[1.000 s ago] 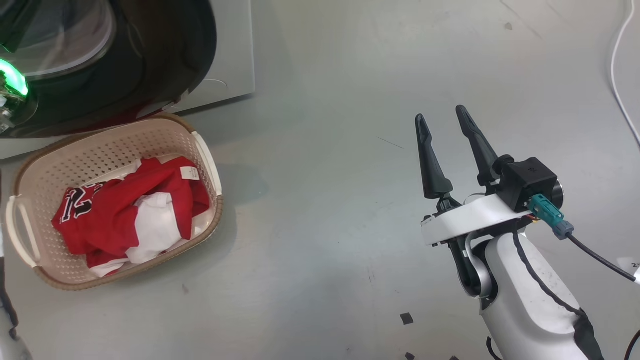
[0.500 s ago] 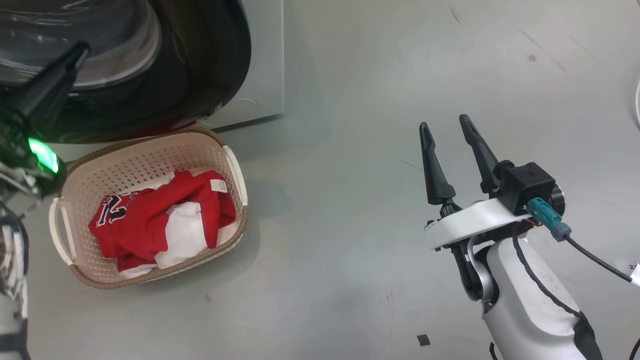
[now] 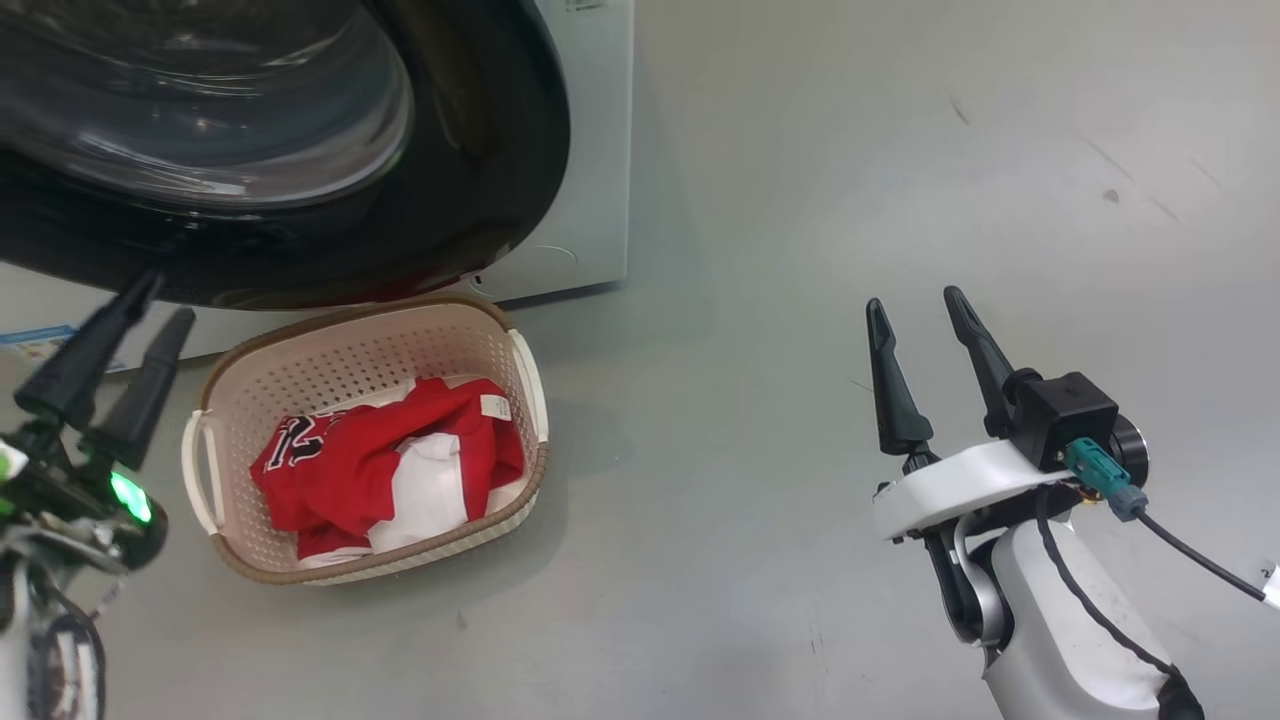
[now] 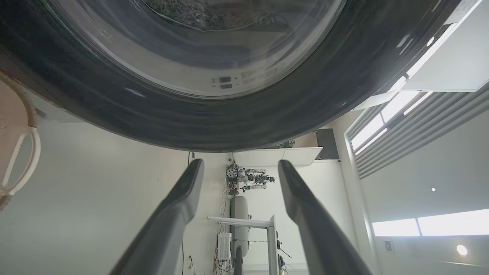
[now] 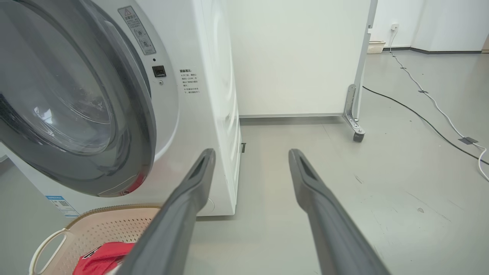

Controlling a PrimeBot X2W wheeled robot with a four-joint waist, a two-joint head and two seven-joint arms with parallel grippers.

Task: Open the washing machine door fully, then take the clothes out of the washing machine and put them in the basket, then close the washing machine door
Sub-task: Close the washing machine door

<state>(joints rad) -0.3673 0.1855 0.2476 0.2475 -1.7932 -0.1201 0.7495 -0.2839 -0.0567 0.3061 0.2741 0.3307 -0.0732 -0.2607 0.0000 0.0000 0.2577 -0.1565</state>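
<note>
Left gripper [image 3: 168,297]: pinched shut a second ago, now fingers spread wide, holding nothing, tips just under the door [image 3: 500,200] rim.
Right gripper [image 3: 912,298]: wide apart and empty as before, over bare floor well right of the basket [image 3: 330,370].
Door: stands ajar, a gap between it and the washer [image 3: 600,150] front; latch slot visible.
Clothes [image 3: 350,470]: heaped in the basket, on the floor below the door.
View: the head has turned; the basket itself has not moved.
Meaning: the door is not latched yet, so it still has to be pushed shut.
</note>
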